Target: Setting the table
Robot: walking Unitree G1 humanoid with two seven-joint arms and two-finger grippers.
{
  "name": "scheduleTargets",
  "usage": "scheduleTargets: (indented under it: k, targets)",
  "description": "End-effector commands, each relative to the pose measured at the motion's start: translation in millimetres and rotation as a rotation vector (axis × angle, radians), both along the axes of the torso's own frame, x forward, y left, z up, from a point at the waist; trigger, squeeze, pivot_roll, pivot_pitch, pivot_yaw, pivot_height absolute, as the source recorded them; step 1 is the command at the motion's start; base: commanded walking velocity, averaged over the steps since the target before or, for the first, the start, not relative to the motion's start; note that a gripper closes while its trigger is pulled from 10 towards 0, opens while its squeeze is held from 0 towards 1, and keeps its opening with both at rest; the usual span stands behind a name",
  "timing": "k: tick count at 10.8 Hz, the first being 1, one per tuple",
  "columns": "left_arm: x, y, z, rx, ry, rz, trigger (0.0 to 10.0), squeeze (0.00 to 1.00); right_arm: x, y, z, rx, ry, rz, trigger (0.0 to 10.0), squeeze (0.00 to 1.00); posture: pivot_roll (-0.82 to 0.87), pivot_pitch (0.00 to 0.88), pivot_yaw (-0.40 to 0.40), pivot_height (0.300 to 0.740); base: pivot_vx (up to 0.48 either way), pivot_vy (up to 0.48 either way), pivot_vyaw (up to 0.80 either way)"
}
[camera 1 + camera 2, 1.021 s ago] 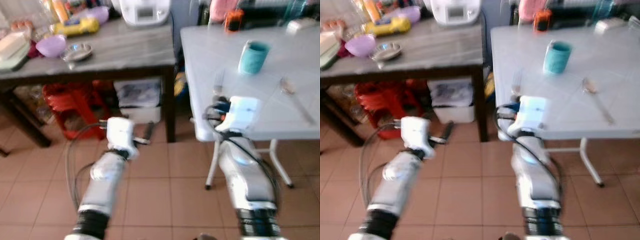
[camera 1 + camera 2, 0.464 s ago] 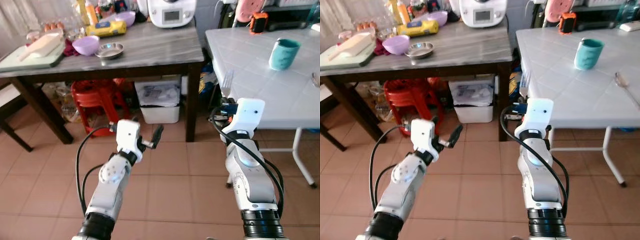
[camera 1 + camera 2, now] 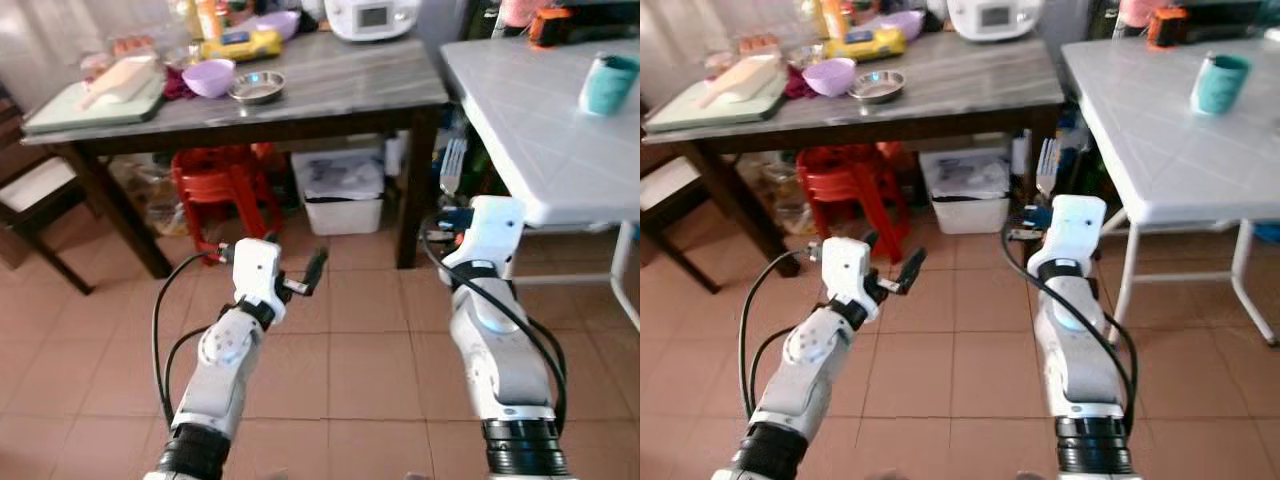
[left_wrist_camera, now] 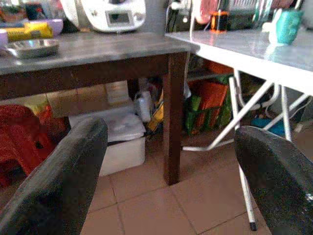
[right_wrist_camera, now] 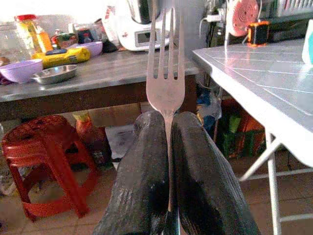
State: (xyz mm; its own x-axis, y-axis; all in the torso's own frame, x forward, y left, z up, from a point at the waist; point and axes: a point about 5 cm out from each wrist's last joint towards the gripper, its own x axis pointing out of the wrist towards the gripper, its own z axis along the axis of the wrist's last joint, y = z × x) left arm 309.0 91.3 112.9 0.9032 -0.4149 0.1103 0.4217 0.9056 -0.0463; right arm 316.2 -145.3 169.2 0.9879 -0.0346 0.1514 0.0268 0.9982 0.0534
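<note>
Silver metal fork (image 5: 165,73): held in the right gripper (image 5: 168,161), whose jaws are clamped flat against the handle. The long axis runs in line with the fingers; the tines point away from the wrist. In the left eye view the fork (image 3: 453,167) stands near upright right of centre, tines toward the top of the frame, close to the near corner of the white bench (image 3: 540,140).

Left gripper (image 3: 312,275): lower centre-left of the left eye view, above the tiled floor (image 3: 350,340), jaws spread wide with nothing between them. In the left wrist view its two black fingers (image 4: 58,181) stand well apart at the lower corners.

Teal cup (image 3: 608,84): upright on the white bench, upper right. Dark wooden bench (image 3: 330,95): across the upper left, carrying a purple bowl (image 3: 209,77), a steel dish (image 3: 257,87) just beside it, a yellow packet (image 3: 240,45) and a white appliance (image 3: 372,17). Below it stand a red stool (image 3: 225,195) and a white bin (image 3: 342,195).
</note>
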Motion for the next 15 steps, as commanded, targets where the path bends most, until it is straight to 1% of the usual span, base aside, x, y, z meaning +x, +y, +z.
scheduleTargets:
  k: [1, 2, 5, 7, 15]
  targets:
    - [-0.6, 12.5, -1.8, 0.008, 0.000, 0.033, 10.0, 0.00, 1.1, 13.7, 5.4, 0.009, -0.019, 0.049, 10.0, 0.00, -0.07, 0.073, 0.104, 0.740, 0.000, 0.435, 0.00]
    - [-0.4, 12.2, 0.7, 0.001, -0.018, 0.038, 10.0, 0.00, 1.1, 13.8, 4.8, 0.007, -0.018, 0.050, 10.0, 0.00, -0.07, 0.071, 0.104, 0.740, 0.000, 0.000, 0.00]
    - [-2.3, 9.6, 4.6, 0.001, -0.046, -0.007, 10.0, 0.00, 0.5, 13.4, 4.1, 0.008, -0.017, 0.051, 10.0, 0.00, -0.08, 0.070, 0.104, 0.740, 0.000, 0.000, 0.00]
    - [-2.6, 10.5, 5.0, 0.000, -0.051, -0.007, 10.0, 0.00, 0.1, 14.1, 3.5, 0.006, -0.015, 0.053, 10.0, 0.00, -0.08, 0.073, 0.104, 0.740, 0.291, 0.000, 0.00]
    - [-2.0, 10.0, 4.6, 0.001, -0.052, -0.016, 10.0, 0.00, 0.0, 15.5, 3.4, -0.001, -0.018, 0.065, 10.0, 0.00, -0.08, 0.070, 0.109, 0.740, 0.462, 0.000, 0.00]
